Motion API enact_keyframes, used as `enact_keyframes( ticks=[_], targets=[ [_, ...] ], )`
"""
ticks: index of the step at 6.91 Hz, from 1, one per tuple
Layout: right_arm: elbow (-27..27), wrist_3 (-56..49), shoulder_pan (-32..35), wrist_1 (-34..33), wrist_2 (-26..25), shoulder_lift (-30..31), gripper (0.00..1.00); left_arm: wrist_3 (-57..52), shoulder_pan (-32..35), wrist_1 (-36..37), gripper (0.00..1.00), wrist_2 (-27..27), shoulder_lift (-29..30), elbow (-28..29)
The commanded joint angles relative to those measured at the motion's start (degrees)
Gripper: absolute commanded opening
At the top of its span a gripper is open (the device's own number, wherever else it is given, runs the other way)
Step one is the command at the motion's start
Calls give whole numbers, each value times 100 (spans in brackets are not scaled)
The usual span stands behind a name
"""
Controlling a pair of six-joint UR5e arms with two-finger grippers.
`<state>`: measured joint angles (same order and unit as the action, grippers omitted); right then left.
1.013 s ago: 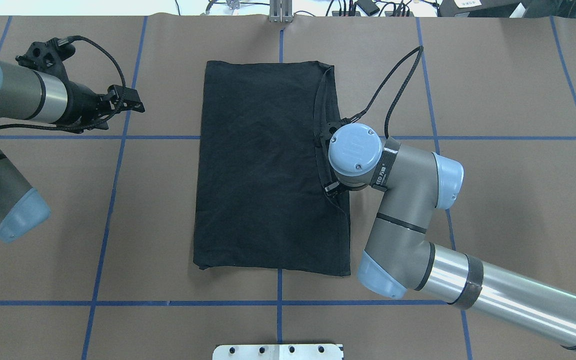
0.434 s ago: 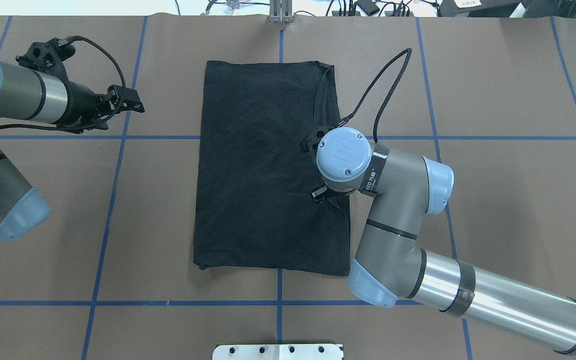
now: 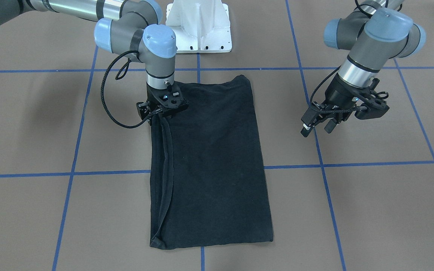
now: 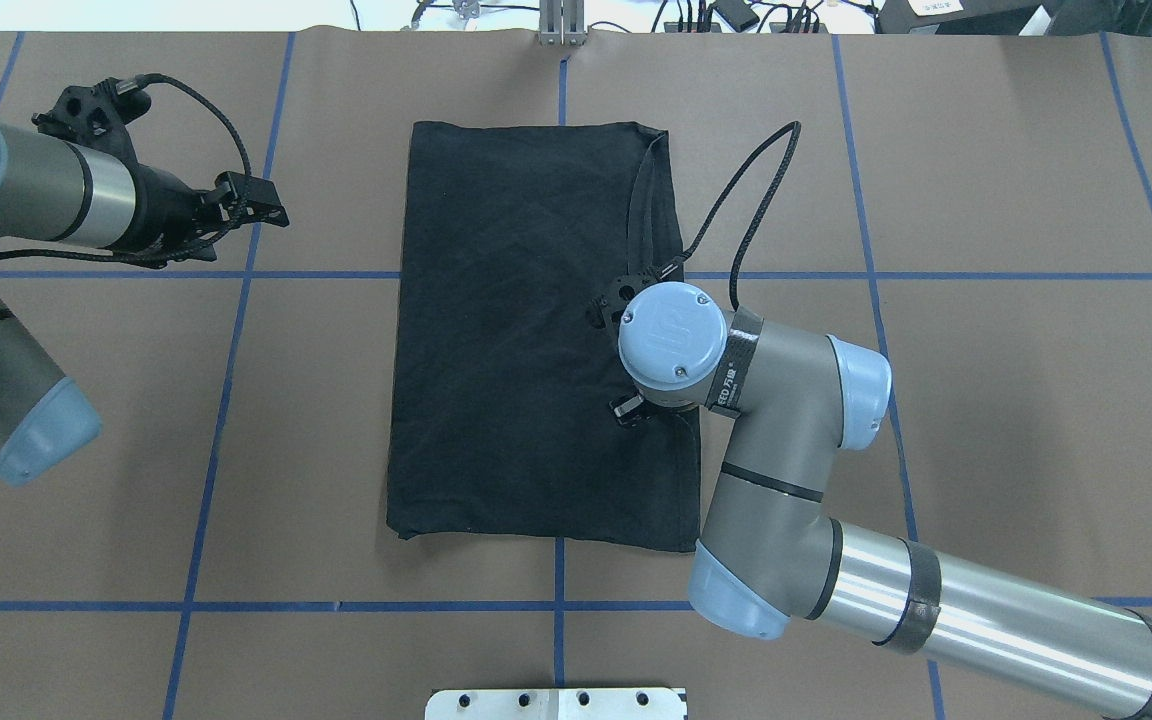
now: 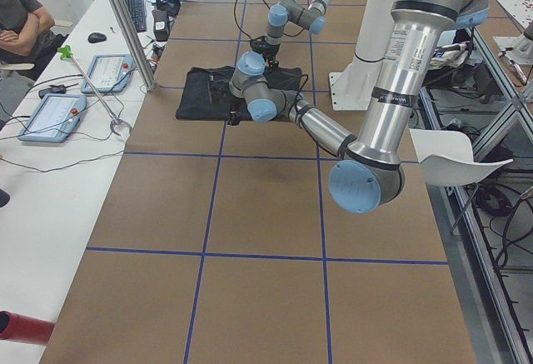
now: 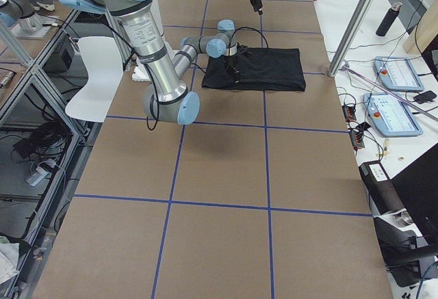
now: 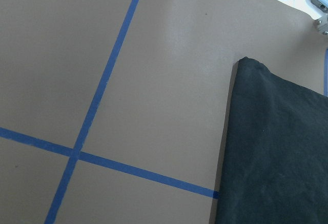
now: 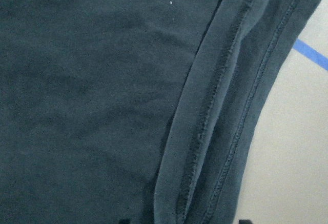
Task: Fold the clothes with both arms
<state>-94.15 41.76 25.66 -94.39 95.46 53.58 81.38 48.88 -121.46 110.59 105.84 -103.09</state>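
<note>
The black T-shirt (image 4: 516, 350) lies folded into a tall rectangle with its plain side up (image 3: 217, 158). A doubled hem strip (image 8: 205, 131) runs along its right edge. My right gripper (image 3: 162, 113) points straight down over that edge, near the robot's end, with its wrist (image 4: 671, 340) hiding the fingers from above. In the right wrist view two fingertips show apart at the bottom with fabric below them, so it looks open. My left gripper (image 3: 318, 128) hovers open over bare table left of the shirt (image 4: 261, 205). The shirt's corner (image 7: 251, 67) shows in its wrist view.
The white pedestal base (image 3: 200, 26) stands behind the shirt. Blue tape lines (image 4: 236, 275) grid the brown table. A metal plate (image 4: 556, 703) sits at the near edge. A seated person (image 5: 21, 22) and control tablets (image 5: 50, 114) are on the side bench.
My right wrist has moved left and toward the robot, from the shirt's right edge to further over the cloth. The shirt and the left arm have stayed put.
</note>
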Motion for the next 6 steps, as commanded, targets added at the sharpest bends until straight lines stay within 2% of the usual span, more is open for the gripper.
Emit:
enact_keyframes(
  ticks=[1,6],
  targets=[
    [46,-10,-17,0,-10,30,72,18,-1,0,100,7,7,-18],
    [151,-246,237,-9,25,83,70,45,-10,-9,100,-2,7,-9]
  ],
)
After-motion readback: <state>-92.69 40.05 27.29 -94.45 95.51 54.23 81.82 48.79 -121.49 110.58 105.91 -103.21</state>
